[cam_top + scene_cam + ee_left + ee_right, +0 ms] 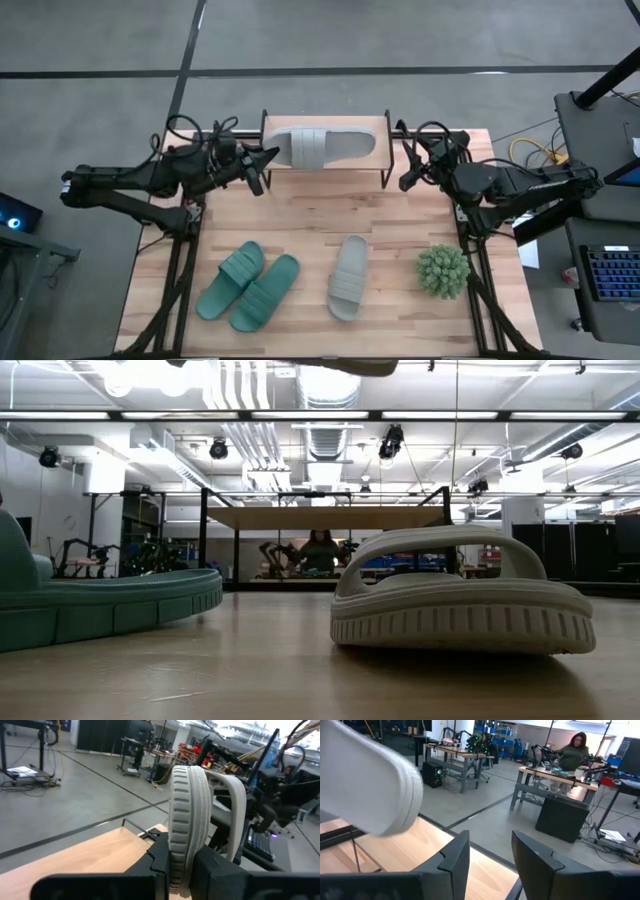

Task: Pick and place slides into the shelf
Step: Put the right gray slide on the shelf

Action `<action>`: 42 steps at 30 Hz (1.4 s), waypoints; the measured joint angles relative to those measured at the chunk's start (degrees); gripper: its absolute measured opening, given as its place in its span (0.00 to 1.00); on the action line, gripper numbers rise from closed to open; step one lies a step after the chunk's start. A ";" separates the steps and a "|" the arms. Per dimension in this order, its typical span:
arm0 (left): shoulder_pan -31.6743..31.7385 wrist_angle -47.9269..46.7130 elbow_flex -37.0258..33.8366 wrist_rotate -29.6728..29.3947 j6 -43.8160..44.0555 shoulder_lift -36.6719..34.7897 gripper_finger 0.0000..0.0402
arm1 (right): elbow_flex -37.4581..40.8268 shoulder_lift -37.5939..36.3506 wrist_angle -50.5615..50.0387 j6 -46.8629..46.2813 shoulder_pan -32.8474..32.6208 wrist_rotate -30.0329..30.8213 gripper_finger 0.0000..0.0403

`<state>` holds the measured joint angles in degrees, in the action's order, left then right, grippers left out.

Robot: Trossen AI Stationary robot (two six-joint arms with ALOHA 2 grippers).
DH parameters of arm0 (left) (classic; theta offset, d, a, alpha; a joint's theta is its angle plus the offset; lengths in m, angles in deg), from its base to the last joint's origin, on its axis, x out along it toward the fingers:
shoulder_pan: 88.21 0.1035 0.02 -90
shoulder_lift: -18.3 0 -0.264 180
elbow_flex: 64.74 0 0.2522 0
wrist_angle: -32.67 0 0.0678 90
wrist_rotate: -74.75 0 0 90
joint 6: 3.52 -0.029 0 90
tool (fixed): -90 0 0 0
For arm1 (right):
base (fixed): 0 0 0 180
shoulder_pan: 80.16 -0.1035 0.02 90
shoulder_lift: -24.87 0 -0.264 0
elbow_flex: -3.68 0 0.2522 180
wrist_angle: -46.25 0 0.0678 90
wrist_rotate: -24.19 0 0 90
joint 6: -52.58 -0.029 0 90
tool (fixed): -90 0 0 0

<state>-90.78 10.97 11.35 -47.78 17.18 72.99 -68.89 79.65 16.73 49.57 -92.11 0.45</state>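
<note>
A pale grey slide [325, 147] hangs in the air over the shelf [370, 128] at the table's far edge, with my left gripper [270, 158] shut on its left end. In the low view its underside [340, 365] shows well above the shelf top [325, 517]. My right gripper [405, 178] stands open beside the shelf's right end, with nothing between its fingers [452, 862]. A second pale grey slide [350, 278] and a teal pair [248, 285] lie sole-down on the table's near half. My left gripper pinches the slide's sole [179, 862] between its two fingers, at the end nearest the strap. The fingers come level from the table's left and lie along the slide. The slide is lifted clear over the shelf, strap side up in the high view.
A spiky green plant ball [443, 270] sits near the table's right edge. Black metal legs [387, 165] frame the shelf's ends. Bare wood lies between the shelf and the slides on the table. A person [575, 750] sits at a bench far behind the table.
</note>
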 joint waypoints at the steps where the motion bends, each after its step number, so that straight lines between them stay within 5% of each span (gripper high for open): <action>1: 0.02 -0.68 0.61 0.58 0.00 0.32 0.04 | 0.00 0.00 -0.29 -0.06 0.00 0.00 0.34; 28: 0.39 -15.63 7.83 12.60 -2.65 5.73 0.04 | 0.00 -0.03 -0.75 -1.22 -0.02 -0.36 0.34; 42: 3.25 -20.21 10.16 18.85 -3.55 9.58 0.04 | 0.00 0.00 -0.74 5.82 -0.02 -12.57 0.34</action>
<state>-87.53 -9.24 21.51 -28.94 13.64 82.57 -68.89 79.65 16.00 55.39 -92.13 -12.12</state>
